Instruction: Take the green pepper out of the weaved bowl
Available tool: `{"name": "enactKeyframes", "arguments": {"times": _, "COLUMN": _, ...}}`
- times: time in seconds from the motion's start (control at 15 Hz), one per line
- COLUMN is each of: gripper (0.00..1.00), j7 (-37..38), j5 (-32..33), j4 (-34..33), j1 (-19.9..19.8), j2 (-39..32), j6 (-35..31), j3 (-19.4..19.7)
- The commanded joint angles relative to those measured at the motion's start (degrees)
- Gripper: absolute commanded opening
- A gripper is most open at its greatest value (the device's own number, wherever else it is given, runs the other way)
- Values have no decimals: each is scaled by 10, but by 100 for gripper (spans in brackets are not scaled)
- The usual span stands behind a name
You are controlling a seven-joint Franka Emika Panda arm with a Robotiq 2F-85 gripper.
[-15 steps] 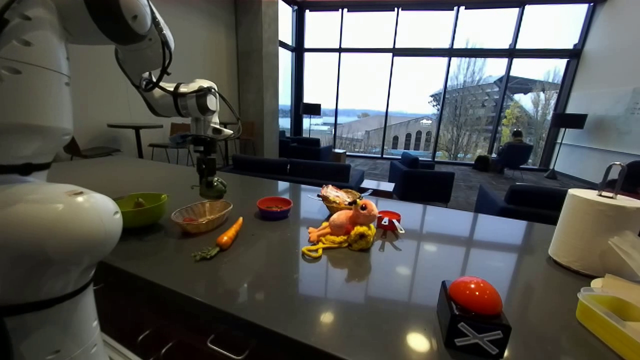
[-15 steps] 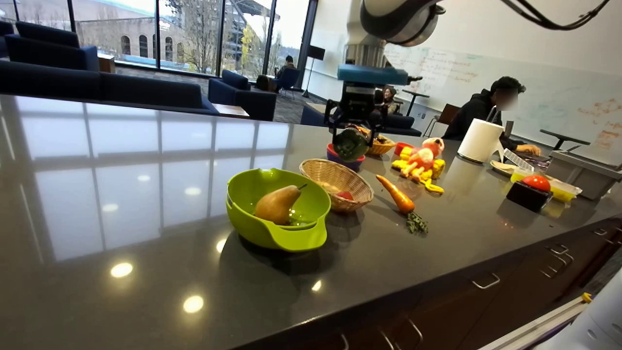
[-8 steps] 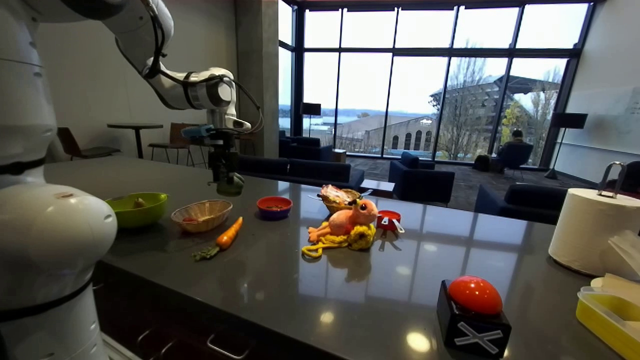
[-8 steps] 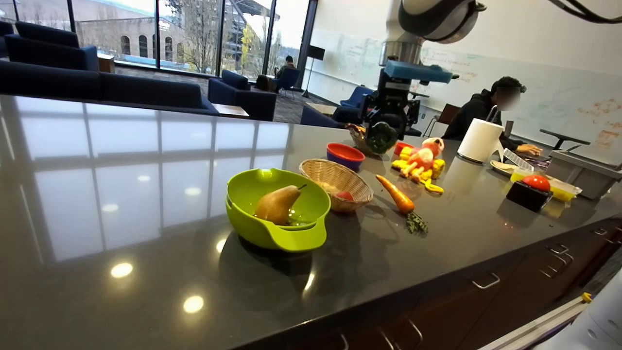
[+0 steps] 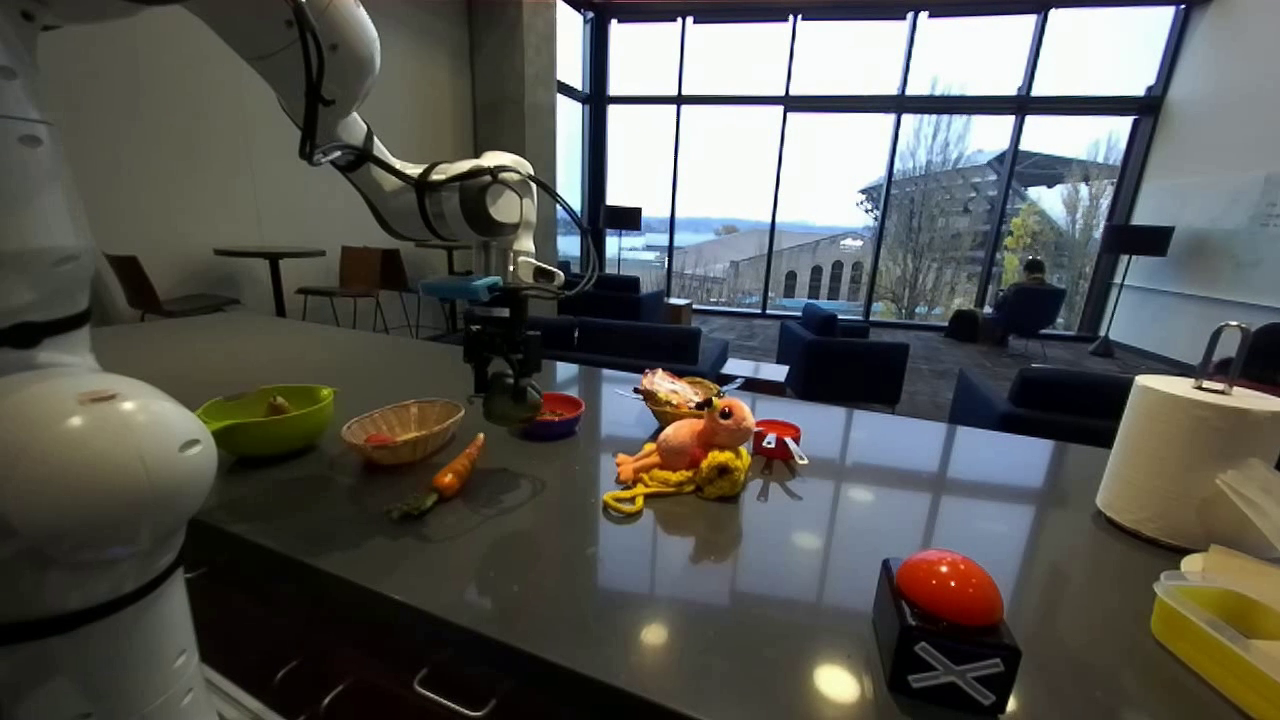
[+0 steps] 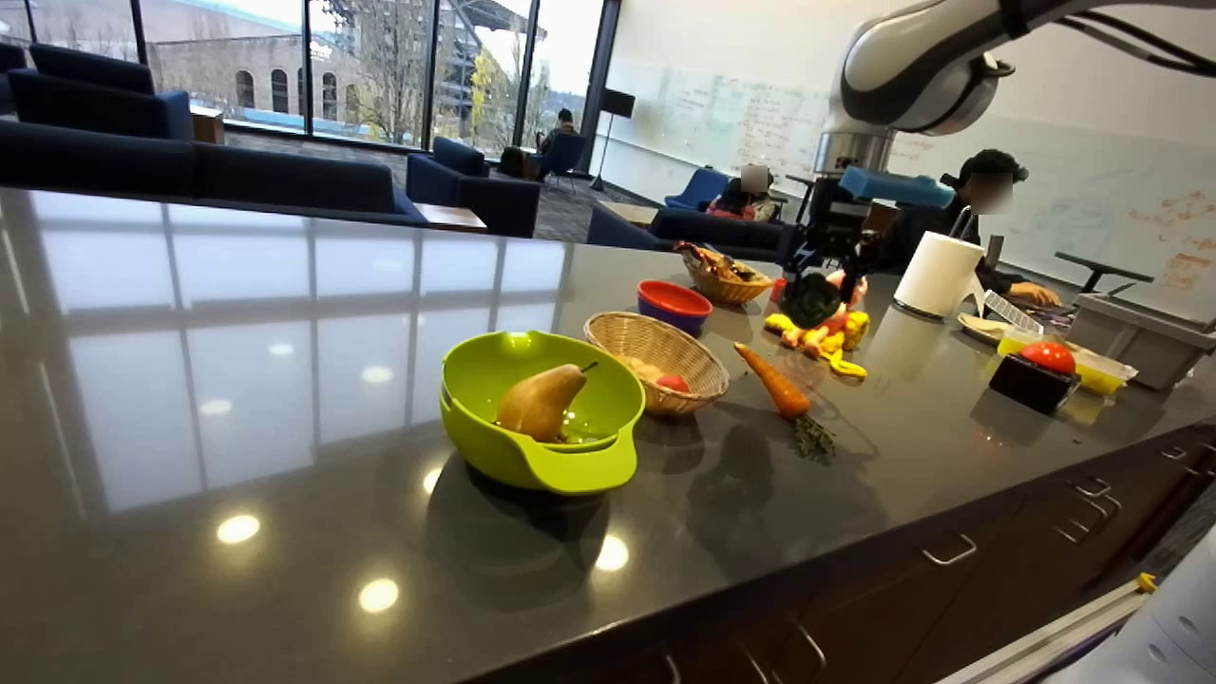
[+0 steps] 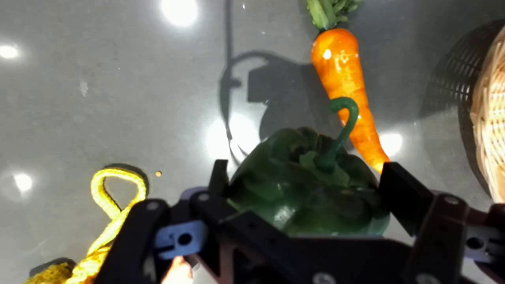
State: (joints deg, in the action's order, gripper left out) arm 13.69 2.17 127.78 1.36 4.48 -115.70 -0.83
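Note:
The green pepper (image 7: 300, 197) is dark green with a curled stem. My gripper (image 7: 309, 185) is shut on it, one finger on each side. The pepper also shows under the gripper in both exterior views (image 5: 513, 402) (image 6: 810, 299), held above the counter. The weaved bowl (image 5: 425, 430) is a tan oval basket, also visible in an exterior view (image 6: 632, 334). It holds a red item (image 6: 673, 383) and something pale. In the wrist view its edge (image 7: 491, 130) shows at the right, apart from the pepper.
A carrot (image 7: 341, 67) lies beside the weaved bowl. A lime-green bowl (image 6: 475, 418) holds a pear (image 6: 541, 402). Red and purple stacked bowls (image 6: 674, 302), another basket (image 6: 736, 287) and a pink plush toy (image 5: 690, 440) on yellow yarn (image 7: 114, 221) stand nearby. A red button box (image 5: 950, 620) sits farther off.
My gripper has carried the pepper away from beside the weaved bowl, past the stacked bowls toward the plush toy's side. It is now lower in the exterior views. The bowls and carrot have not moved.

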Motion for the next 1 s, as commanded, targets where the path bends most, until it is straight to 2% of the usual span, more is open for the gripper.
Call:
{"name": "enactKeyframes", "arguments": {"times": 0.0, "gripper": 70, "j7": -64, "j5": -12, "j4": 31, "j1": -9, "j2": 10, "j6": -35, "j3": 8}}
{"name": "enactKeyframes", "arguments": {"times": 0.4, "gripper": 70, "j7": -104, "j5": -18, "j4": 49, "j1": -8, "j2": -13, "j6": -75, "j3": 5}}
{"name": "enactKeyframes", "arguments": {"times": 0.93, "gripper": 70, "j7": -116, "j5": -32, "j4": 80, "j1": -1, "j2": -43, "j6": -91, "j3": -2}}
